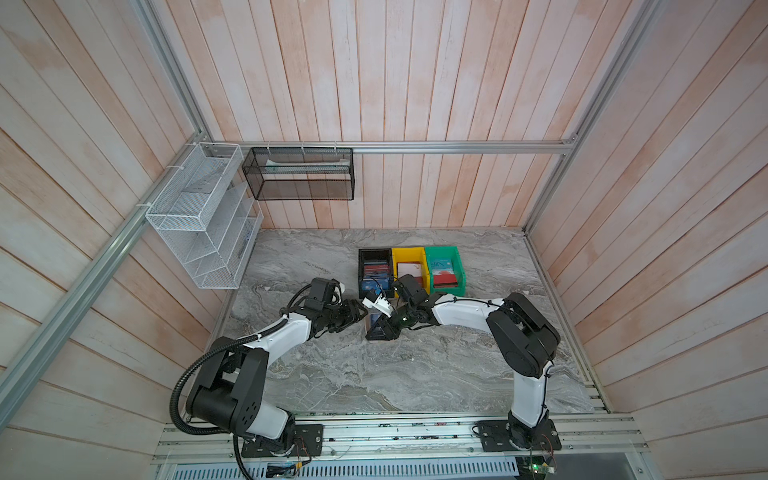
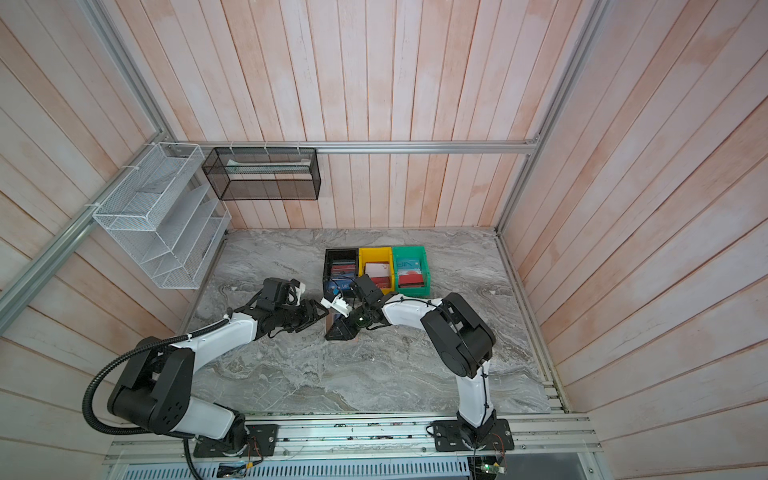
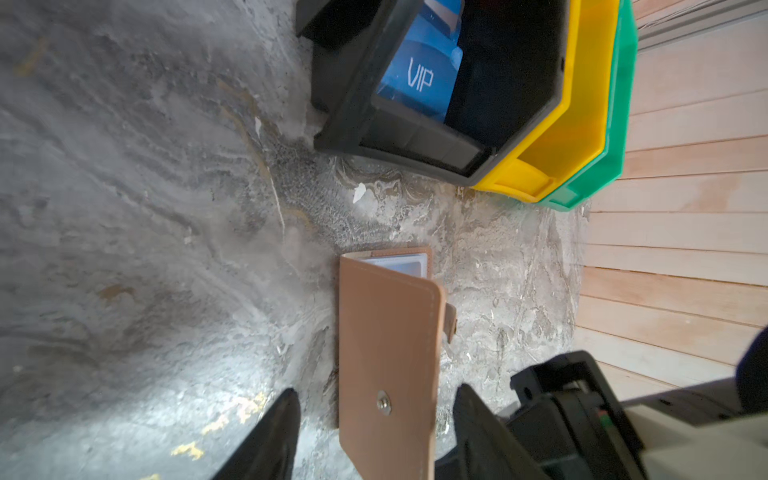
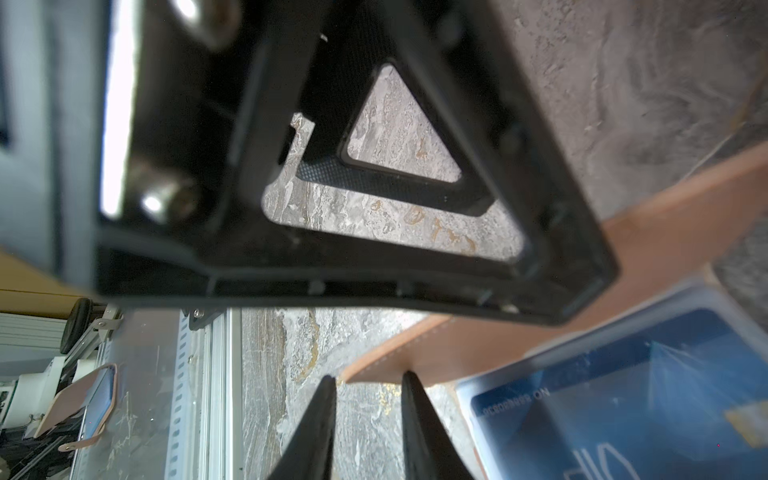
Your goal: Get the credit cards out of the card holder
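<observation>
The card holder (image 3: 386,353) lay on the grey marbled tabletop (image 3: 166,208) near the black bin (image 3: 345,124), on the side toward the arms' bases. Its tan cover was lifted part-way, so that a clear sleeve (image 3: 399,264) showed beneath it. Only the left wrist view showed the cover's outer face, with its metal snap stud (image 3: 384,405) and the snap tab (image 3: 451,322) poking out beside it. There the left gripper (image 3: 376,390) stood with its jaws well apart, one finger on each side of the holder, with a strip of tabletop visible between each finger and the cover. Only the right wrist view looked under the cover, where a blue credit card (image 4: 623,395) with white lettering sat inside the sleeve. In that view the right gripper (image 4: 370,376) had its jaws narrowly apart with bare tabletop between them. The cover's corner lay at its fingertips, but contact could not be judged. A blurred black triangular frame (image 4: 374,274) crossed much of that view. In both top views the two grippers met over the holder and hid nearly all of it. Those views alone showed the black bin, yellow bin (image 1: 407,252) and green bin (image 1: 444,250) in one touching row, each holding cards. The left wrist view alone made a blue VIP card (image 3: 419,79) in the black bin readable.
</observation>
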Controlling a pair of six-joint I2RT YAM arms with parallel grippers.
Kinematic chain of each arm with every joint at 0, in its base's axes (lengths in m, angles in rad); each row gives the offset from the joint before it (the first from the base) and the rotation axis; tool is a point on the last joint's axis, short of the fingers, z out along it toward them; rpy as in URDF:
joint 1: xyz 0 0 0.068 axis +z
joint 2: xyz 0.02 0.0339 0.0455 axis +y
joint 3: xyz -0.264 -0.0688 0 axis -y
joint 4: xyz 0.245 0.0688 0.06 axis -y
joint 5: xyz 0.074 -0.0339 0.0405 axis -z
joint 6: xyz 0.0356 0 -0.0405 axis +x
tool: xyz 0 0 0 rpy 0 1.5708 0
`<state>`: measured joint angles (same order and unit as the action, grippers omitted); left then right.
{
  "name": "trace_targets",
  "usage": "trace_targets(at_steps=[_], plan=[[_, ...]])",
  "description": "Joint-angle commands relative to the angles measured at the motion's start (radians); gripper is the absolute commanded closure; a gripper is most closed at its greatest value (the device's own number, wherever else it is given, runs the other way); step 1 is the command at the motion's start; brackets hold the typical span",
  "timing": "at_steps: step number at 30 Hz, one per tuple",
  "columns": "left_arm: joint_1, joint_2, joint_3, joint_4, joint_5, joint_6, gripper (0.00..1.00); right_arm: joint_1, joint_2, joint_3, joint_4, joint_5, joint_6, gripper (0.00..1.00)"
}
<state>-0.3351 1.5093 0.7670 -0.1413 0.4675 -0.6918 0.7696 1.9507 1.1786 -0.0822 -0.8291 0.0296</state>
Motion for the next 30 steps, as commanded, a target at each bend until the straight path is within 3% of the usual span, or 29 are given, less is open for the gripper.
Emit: trace_targets(at_steps=[1,4,8,10,14,24,30], plan=[[-0.009,0.041,0.035,0.031,0.014,0.003,0.43,-0.005,0.016,0.015,-0.003,-0.021,-0.017,0.72],[-0.013,0.069,0.049,0.02,0.003,0.011,0.52,-0.014,0.008,0.01,-0.012,-0.022,-0.017,0.72],[-0.013,0.066,0.046,-0.011,-0.033,0.022,0.78,-0.051,-0.042,-0.028,-0.004,-0.022,-0.009,0.72],[-0.013,0.065,0.045,-0.032,-0.048,0.029,0.85,-0.079,-0.068,-0.047,0.001,-0.021,0.0,0.73],[-0.013,0.068,0.026,-0.031,-0.053,0.034,0.85,-0.125,-0.069,-0.045,-0.002,-0.01,0.013,0.74],[-0.013,0.118,-0.025,0.005,-0.049,0.039,0.91,-0.135,0.094,0.042,0.016,-0.004,0.067,0.8],[-0.01,0.124,-0.054,-0.031,-0.106,0.071,0.91,-0.139,0.125,0.015,0.011,0.058,0.098,0.8]])
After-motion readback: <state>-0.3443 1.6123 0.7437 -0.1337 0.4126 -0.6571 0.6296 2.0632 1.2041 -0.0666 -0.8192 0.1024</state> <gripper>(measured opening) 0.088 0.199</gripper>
